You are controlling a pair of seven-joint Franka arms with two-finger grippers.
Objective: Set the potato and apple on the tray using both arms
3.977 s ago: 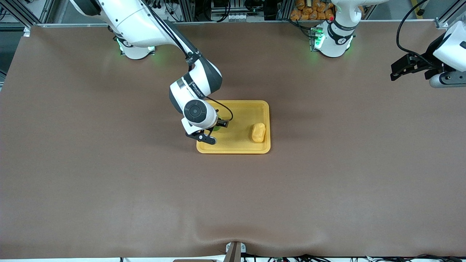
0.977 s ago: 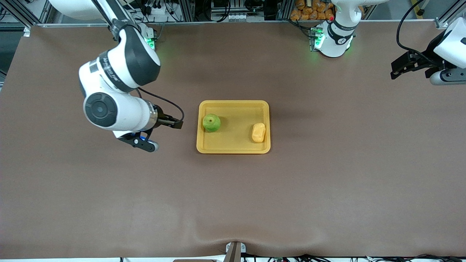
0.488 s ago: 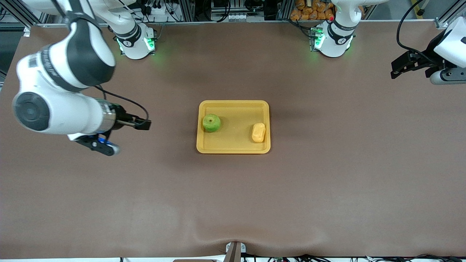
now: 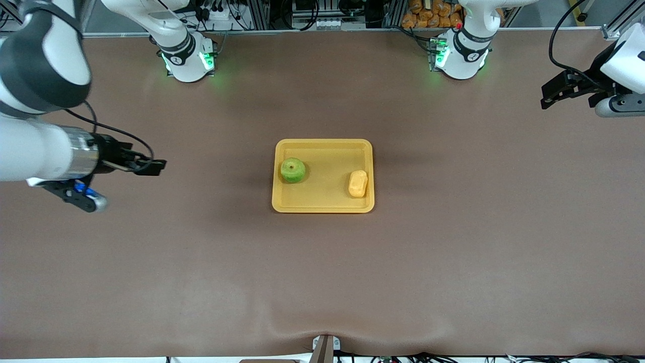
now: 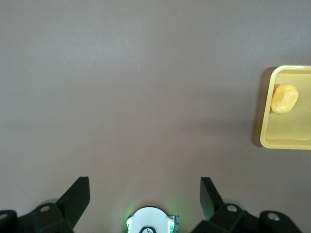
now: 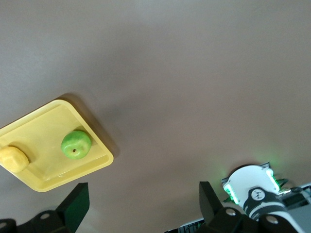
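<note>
Desk (image 4: 322, 282): brown mat, bare along the edge nearest the front camera; tray (image 4: 322, 205) sits mid-desk, well apart from every edge and corner.

Potato (image 4: 358, 183) lies in the tray at its end toward the left arm, close to the rim; it is slightly nearer the front camera than the apple; unchanged over the last four seconds.

Apple (image 4: 293, 170) sits in the tray at its end toward the right arm, stem dimple up; four seconds ago the right tool was down over this spot; a second ago the apple already stood free.

Right tool (image 4: 146, 166): fingers spread wide in the right wrist view, nothing between them; over bare desk toward the right arm's end; in the last second it has swung steadily away from the tray toward that end edge.

Left tool (image 4: 554, 96): fingers wide apart in the left wrist view, empty; over the desk near the corner at the left arm's end, on the base side; this arm waits, same pose throughout.

Judgement: both items rest on the tray and both tools are clear, so placement looks complete; only the right arm's retreat seems left.
</note>
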